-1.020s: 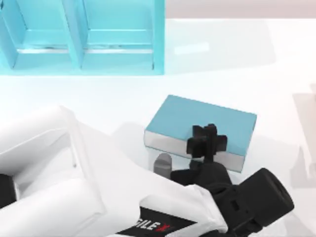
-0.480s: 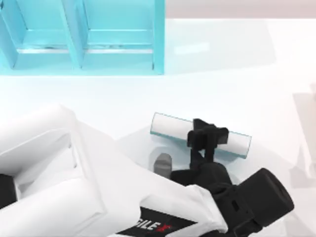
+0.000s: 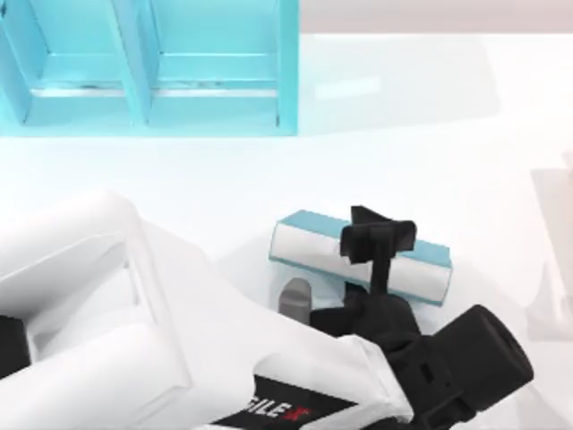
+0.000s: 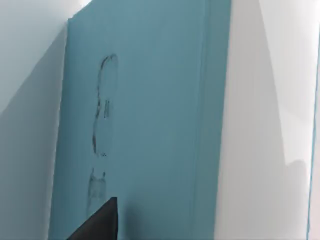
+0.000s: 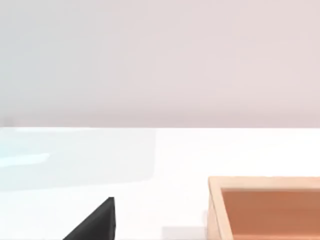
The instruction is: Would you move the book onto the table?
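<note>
The book [image 3: 313, 246] stands tilted on its long edge over the table [image 3: 448, 143], right of centre near the front. Its white page edges face up and a strip of teal cover shows along the far side. My left gripper [image 3: 380, 236] straddles the book's right part, its black fingers shut on it. Up close in the left wrist view, the teal cover [image 4: 145, 125] sits beside the white page block [image 4: 255, 140], with one black fingertip [image 4: 97, 222] against the cover. The right wrist view catches one black fingertip [image 5: 95, 224] of the right arm above bare table.
A turquoise shelf unit [image 3: 215, 81] with compartments stands at the back left. My left arm's white body [image 3: 134, 340] covers the front left. A wooden box [image 5: 265, 210] lies on the table in the right wrist view.
The left gripper has turned the book from lying flat, cover up, onto its edge. The page edges now face up, and the book has tipped back a little.
</note>
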`<control>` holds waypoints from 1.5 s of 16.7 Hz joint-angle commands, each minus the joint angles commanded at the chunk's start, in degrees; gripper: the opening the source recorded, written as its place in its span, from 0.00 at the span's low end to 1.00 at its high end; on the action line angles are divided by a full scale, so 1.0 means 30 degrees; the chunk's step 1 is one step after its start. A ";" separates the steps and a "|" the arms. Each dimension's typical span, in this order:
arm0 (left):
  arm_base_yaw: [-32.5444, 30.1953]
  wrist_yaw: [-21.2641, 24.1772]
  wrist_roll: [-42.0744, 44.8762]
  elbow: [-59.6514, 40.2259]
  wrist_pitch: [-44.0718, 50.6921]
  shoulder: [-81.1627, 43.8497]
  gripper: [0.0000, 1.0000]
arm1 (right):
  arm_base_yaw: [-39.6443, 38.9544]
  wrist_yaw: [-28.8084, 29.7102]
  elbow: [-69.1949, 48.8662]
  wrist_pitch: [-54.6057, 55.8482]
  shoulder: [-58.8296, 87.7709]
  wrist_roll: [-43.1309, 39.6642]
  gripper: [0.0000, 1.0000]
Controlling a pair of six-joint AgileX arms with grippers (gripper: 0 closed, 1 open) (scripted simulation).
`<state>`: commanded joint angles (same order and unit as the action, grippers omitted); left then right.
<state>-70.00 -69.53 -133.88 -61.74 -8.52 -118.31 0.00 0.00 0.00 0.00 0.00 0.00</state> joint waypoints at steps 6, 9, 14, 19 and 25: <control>-0.0716 -0.0175 -0.2046 -0.0520 0.2041 -0.0435 1.00 | 0.0000 0.0000 0.0000 0.0000 0.0000 0.0000 1.00; -0.1834 -0.0335 -0.5610 -0.1353 0.5631 -0.0970 1.00 | 0.0000 0.0000 0.0000 0.0000 0.0000 0.0000 1.00; -0.4197 -0.0571 -1.3623 -0.3083 1.4500 -0.1862 1.00 | 0.0000 0.0000 0.0000 0.0000 0.0000 0.0000 1.00; -0.6382 -0.0676 -2.1348 -0.4703 2.3310 -0.2369 1.00 | 0.0000 0.0000 0.0000 0.0000 0.0000 0.0000 1.00; -0.7745 -0.0696 -2.5982 -0.5717 2.8193 -0.2500 1.00 | 0.0000 0.0000 0.0000 0.0000 0.0000 0.0000 1.00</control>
<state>-93.23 -71.62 -211.83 -78.89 76.06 -125.81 0.00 0.00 0.00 0.00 0.00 0.00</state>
